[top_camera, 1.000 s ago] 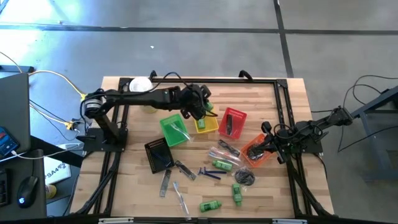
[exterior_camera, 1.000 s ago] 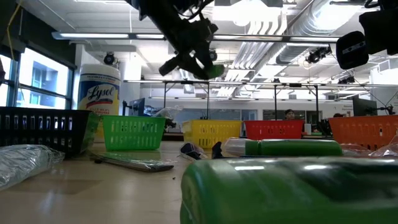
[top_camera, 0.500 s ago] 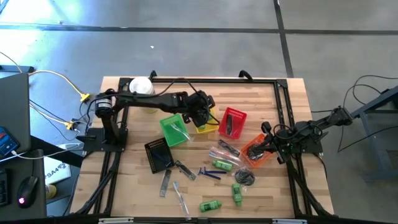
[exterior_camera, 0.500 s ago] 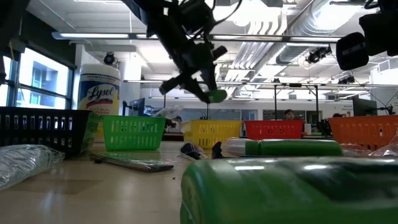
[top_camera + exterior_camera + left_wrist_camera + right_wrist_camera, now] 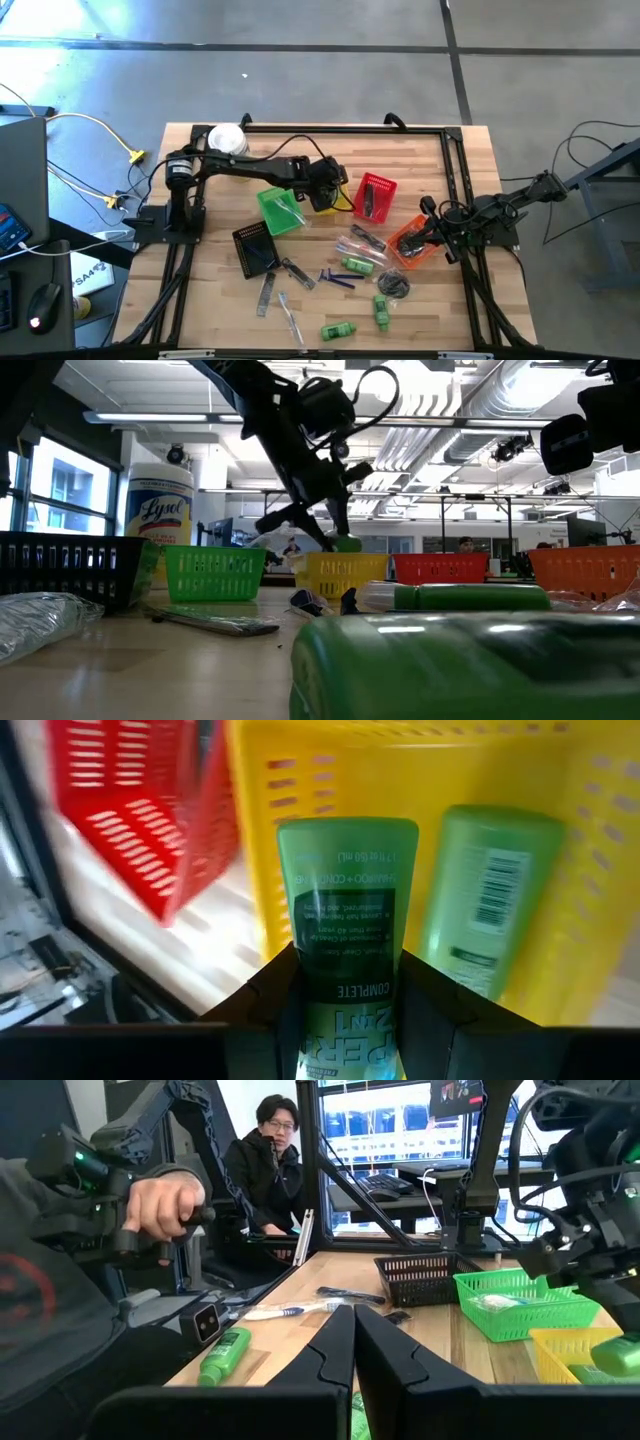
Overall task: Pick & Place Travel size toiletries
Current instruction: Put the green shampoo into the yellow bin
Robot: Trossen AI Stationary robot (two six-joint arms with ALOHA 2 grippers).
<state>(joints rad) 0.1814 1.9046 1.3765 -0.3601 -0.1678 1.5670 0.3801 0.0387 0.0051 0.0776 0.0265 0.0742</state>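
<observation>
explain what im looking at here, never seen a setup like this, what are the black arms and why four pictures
It is one wooden table with two robot arms, filmed by four cameras at once: one overhead, one at table height, and one on each wrist. Small baskets and travel toiletries lie on the table. The left gripper hangs over the yellow basket, its fingers clamped on a green mini bottle; a second green bottle already lies in that basket. The right gripper waits shut above the orange basket. More green bottles, razors and combs are still loose. People show in the room behind.
</observation>
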